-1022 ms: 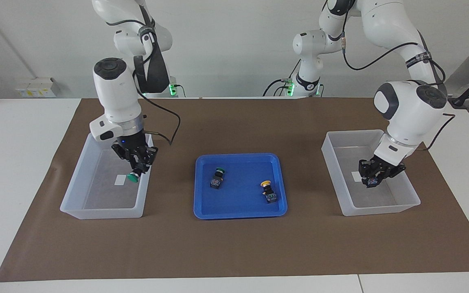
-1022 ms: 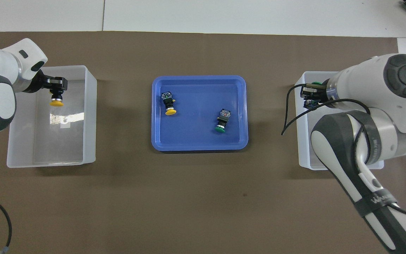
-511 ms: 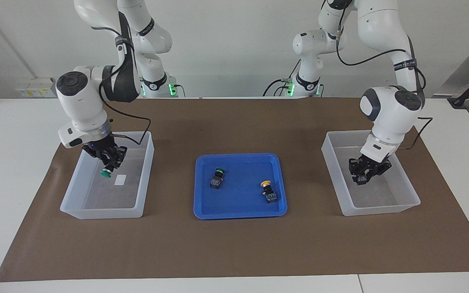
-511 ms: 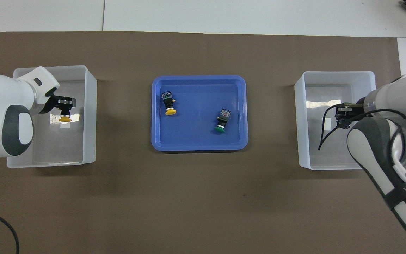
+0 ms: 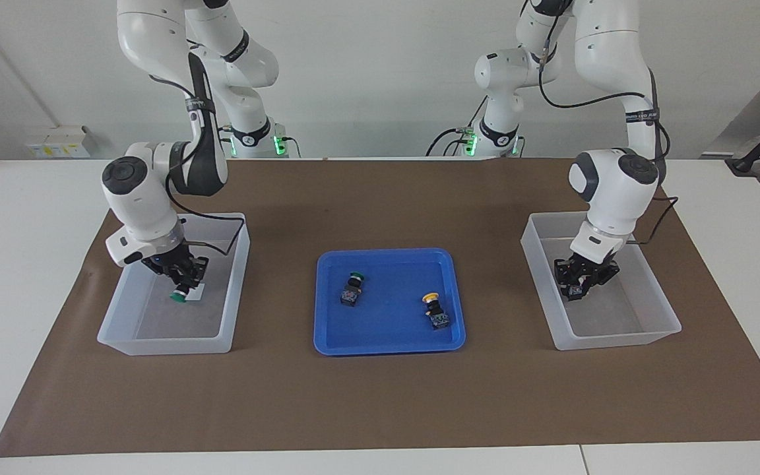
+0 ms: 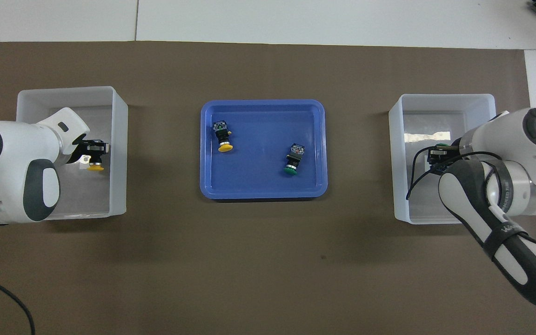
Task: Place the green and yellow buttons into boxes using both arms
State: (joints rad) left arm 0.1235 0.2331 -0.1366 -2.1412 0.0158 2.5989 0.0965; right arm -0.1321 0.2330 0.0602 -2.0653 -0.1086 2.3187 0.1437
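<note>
Change over the last 1 s: both arms have come down and settled inside their boxes. A second ago the right gripper (image 5: 185, 276) hung high, over the tray-side wall of its box. Now it sits low between the walls of the box at the right arm's end (image 5: 156, 340). The left gripper (image 5: 578, 285) has likewise dropped deeper into the box at the left arm's end (image 5: 617, 340).

Right gripper: pinching the green button (image 5: 179, 297) by its black body, cap pointing sideways. The cap is at or just above the box floor, beside the white label; contact with the floor cannot be told.

Left gripper: pinching the yellow button (image 6: 95, 166). The facing view shows only the black body between the fingers. The overhead view shows the yellow cap just under the fingers, low in the box.

Unchanged: 2 buttons lie on their sides in the blue tray (image 5: 386, 346) between the boxes. The spare green button (image 5: 352, 289) is toward the right arm's end and the spare yellow button (image 5: 434, 310) is toward the left arm's end.

Judgement: both arms are at the release stage of the first pair, so 0 of 4 buttons are delivered yet. Letting go from this low should keep each button from bouncing. After that, 2 more pickups from the tray remain.
</note>
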